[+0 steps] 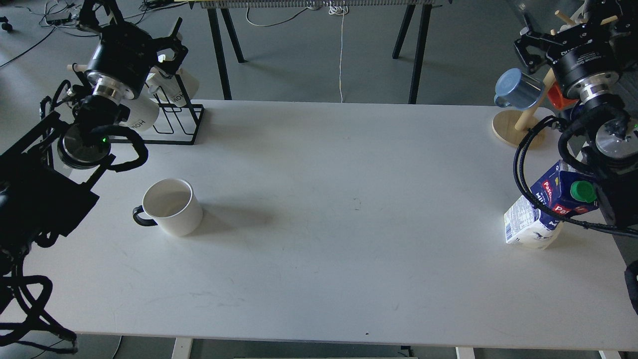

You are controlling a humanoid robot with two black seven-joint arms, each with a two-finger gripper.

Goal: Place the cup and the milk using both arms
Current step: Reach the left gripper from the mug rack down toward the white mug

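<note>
The cup (172,206) stands upright on the left part of the white table (339,239); it is white with a cream inside, and its black handle points left. The milk (538,212), a blue and white carton with a green cap, sits near the right edge, upright, with its right side behind my right arm's cables. My left gripper (175,44) hangs high at the back left over a mug rack, far behind the cup, its fingers apart and empty. My right gripper (524,50) is raised at the back right, well above and behind the milk, also open and empty.
A black wire rack (180,124) with white lettered mugs (142,115) stands at the back left corner. A wooden mug tree (509,128) at the back right carries a blue mug (518,89) and an orange one (558,97). Trestle legs stand behind the table.
</note>
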